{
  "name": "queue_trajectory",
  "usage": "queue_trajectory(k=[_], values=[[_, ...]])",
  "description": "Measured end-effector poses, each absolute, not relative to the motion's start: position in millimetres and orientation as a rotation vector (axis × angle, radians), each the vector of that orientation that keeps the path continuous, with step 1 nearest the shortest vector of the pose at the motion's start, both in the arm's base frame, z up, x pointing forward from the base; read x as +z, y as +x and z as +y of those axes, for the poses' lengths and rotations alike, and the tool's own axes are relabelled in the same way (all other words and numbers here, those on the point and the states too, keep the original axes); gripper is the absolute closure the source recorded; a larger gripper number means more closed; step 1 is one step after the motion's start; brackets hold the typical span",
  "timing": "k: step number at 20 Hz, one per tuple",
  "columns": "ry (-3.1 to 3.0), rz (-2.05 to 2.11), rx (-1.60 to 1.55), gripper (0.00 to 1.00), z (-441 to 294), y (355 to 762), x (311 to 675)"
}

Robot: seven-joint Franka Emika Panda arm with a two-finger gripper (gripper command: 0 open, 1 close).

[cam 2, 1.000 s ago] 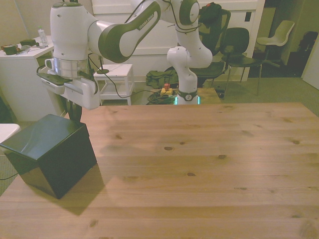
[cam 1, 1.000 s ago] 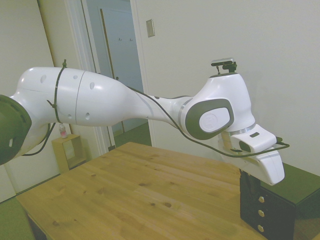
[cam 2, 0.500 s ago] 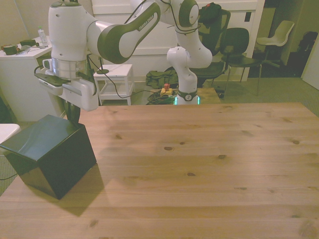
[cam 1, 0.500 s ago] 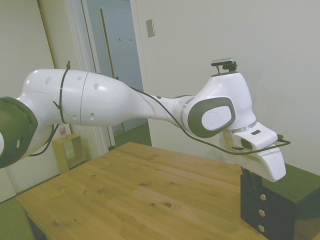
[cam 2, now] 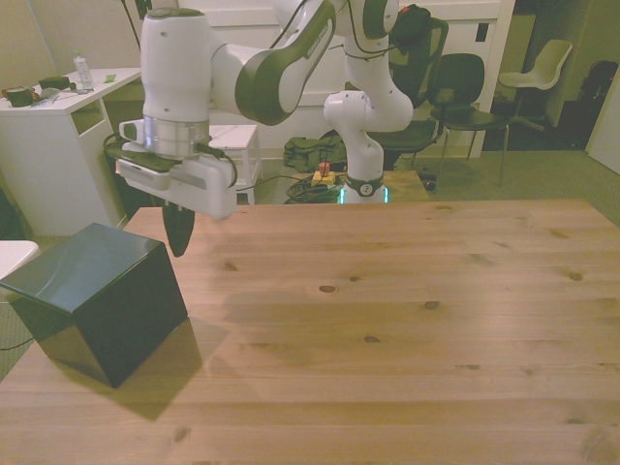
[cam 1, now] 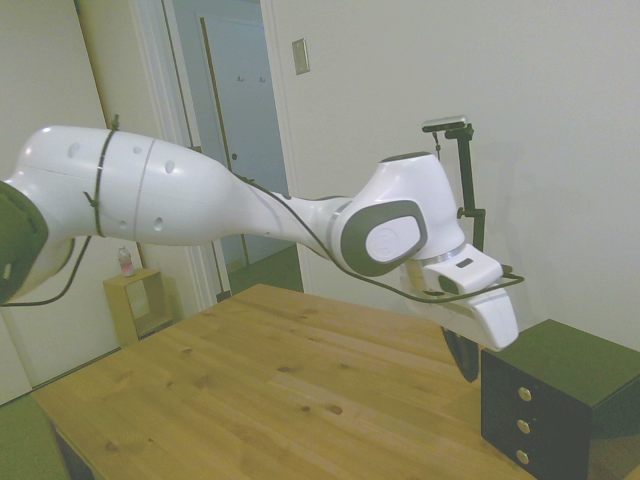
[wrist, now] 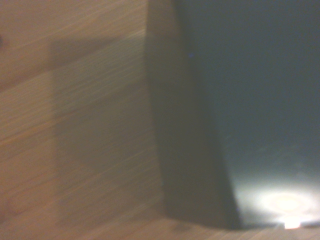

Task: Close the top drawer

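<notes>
Three black drawers sit one above another in the small black cabinet (cam 1: 560,395), which stands at the edge of the worktop (cam 1: 300,380), toward the front view's left. The top drawer (cam 1: 535,385) is the uppermost of them, and its brass-coloured knob (cam 1: 524,394) lines up directly above the two lower knobs in the side view. All three fronts look flush with one another, so the top drawer appears to be pushed home, though the picture is too coarse to rule out a slight gap.

The gripper (cam 1: 468,358) hangs just beside the cabinet on the drawer-front side, clear of it and above the wood. Its dark fingers (cam 2: 179,231) show as one tapering mass pointing down, so they appear to be pressed together with nothing between them. The wrist view shows only a blur: the cabinet's dark top beside bare wood.

Judged from this, the closing push looks done and the step in hand is backing off from the cabinet. If any gap remains, the next move calls for bringing the fingers level with the top front and pressing straight in, keeping clear of the knob and not shoving the light cabinet along the worktop.
</notes>
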State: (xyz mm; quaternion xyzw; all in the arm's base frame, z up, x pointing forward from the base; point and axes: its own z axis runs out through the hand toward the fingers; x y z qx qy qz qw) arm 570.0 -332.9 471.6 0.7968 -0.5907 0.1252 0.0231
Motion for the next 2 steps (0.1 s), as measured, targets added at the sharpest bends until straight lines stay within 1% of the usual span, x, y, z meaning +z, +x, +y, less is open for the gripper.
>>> queue_trajectory(k=[1, 2], values=[[2.483, -1.828, 0.39, 1.0, -321, 563, 477], [2.501, -1.825, 0.392, 0.0, -310, 555, 483]])
